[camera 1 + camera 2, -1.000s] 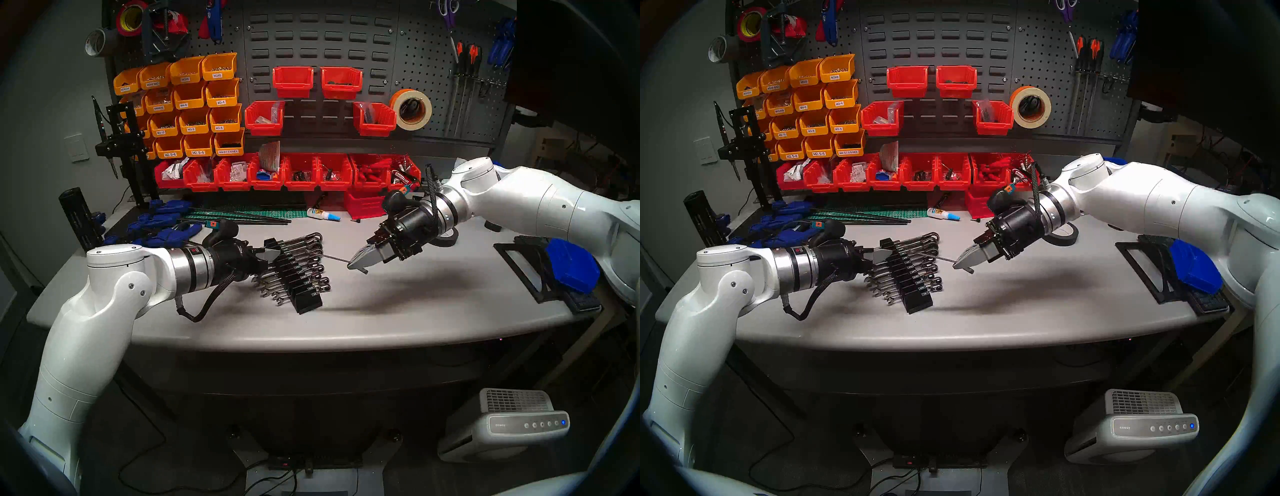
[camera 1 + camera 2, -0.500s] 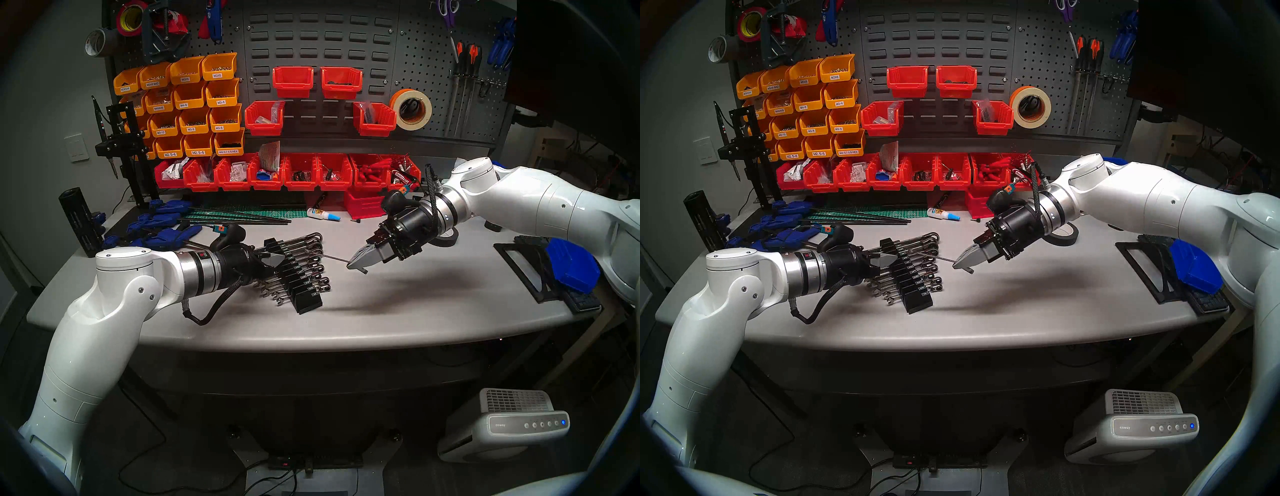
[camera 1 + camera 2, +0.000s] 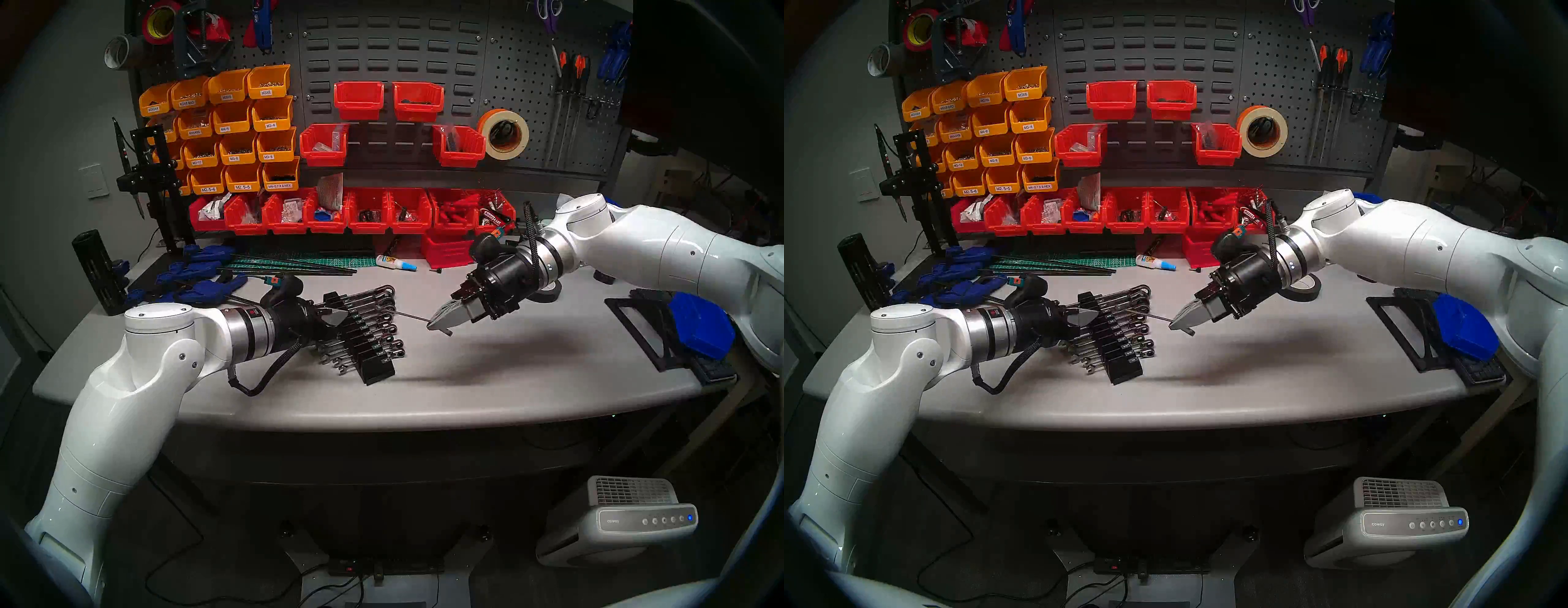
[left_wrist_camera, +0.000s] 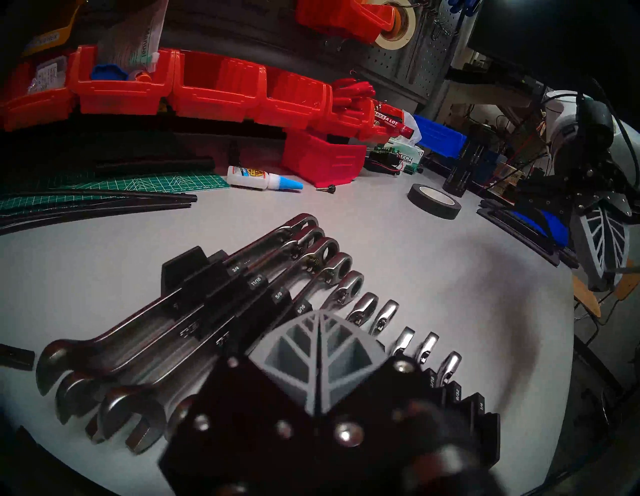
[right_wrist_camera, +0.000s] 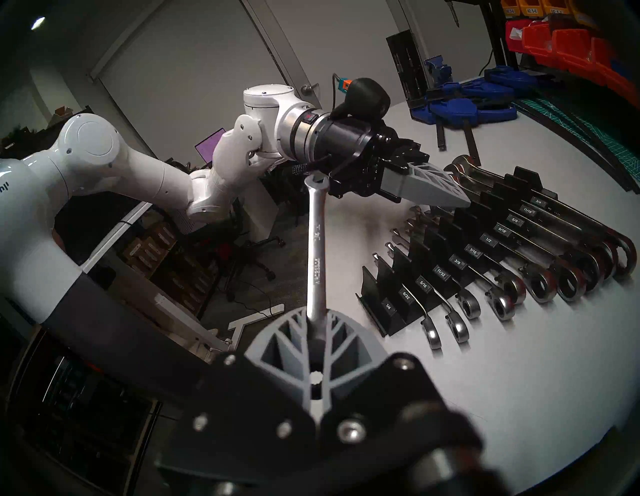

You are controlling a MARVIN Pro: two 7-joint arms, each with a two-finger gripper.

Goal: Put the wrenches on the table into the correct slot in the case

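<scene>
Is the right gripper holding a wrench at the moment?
Yes, the right gripper is shut on a chrome wrench that sticks out from between its fingers.

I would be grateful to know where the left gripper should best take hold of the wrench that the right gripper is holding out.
Probably the bare shank of the wrench, just behind its open jaw. The right gripper clamps the ring end, so that stretch juts free in the air towards the left gripper. Come in from the open-jaw side, closing on the wide lettered faces.

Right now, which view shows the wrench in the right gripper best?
Right wrist: the wrench runs full length from the shut right gripper. Both head views show only a thin sliver; the left wrist view barely shows it.
</scene>
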